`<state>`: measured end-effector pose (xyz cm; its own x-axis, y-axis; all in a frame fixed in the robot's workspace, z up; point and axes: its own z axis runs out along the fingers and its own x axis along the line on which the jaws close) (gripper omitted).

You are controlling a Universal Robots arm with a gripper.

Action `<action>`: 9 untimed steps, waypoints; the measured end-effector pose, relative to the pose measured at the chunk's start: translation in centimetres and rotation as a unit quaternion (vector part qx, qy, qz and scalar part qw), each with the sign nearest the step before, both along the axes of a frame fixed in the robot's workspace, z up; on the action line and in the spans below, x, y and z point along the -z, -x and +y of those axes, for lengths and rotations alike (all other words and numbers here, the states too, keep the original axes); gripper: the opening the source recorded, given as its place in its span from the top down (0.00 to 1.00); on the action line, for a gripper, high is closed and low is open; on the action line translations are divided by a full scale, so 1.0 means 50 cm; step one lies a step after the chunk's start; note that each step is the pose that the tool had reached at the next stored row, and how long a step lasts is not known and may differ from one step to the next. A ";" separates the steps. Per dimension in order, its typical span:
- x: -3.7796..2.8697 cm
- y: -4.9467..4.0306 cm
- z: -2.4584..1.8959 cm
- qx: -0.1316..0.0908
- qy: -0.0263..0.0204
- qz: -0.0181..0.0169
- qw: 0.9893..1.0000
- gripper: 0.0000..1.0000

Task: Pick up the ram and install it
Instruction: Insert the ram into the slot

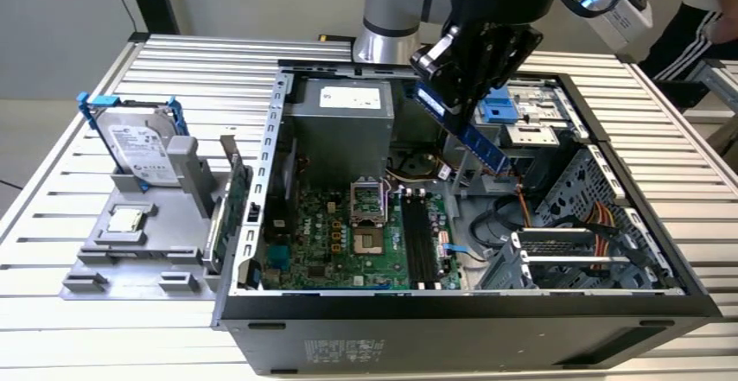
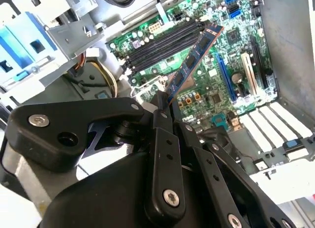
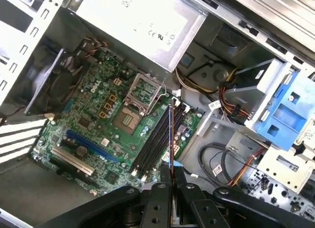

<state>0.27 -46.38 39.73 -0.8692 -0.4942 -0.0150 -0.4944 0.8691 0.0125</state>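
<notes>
Exterior view: we see the gripper (image 1: 452, 94) closed on the ram (image 1: 485, 143), tilted above the open computer case (image 1: 276, 156). Second wrist view: the ram pokes out over the motherboard (image 2: 224, 92). First wrist view: we see it edge-on above the memory slots (image 3: 151, 142).

1. The long thin dark-blue ram stick (image 1: 481, 143) is dotted with small black chips.
2. The matte black metal gripper (image 1: 448, 89) is all black, just silver screw heads.
3. The flat green motherboard (image 1: 346, 251) has black memory slots (image 1: 416, 243) and one blue slot (image 3: 83, 142).
4. The boxy silver hard drive (image 1: 138, 143) has a bright blue plastic frame (image 1: 90, 103).
5. The ribbed metal table (image 1: 58, 169) is pale silver with striped slats.
</notes>
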 end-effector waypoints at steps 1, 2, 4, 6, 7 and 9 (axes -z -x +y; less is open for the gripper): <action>0.000 0.000 0.0000 0.004 0.000 0.000 1.000 1.00; 0.000 0.000 -0.0001 0.008 0.000 0.000 1.000 1.00; 0.000 0.000 0.0000 0.016 0.000 0.000 1.000 1.00; 0.000 0.000 -0.0001 0.024 0.000 0.000 1.000 1.00; 0.000 0.000 -0.0001 0.028 0.000 0.000 1.000 1.00; 0.000 -0.001 -0.0001 0.036 0.000 0.000 0.999 1.00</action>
<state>0.30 -46.39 39.71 -0.9024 -0.4306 -0.0150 -0.4308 0.9024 0.0126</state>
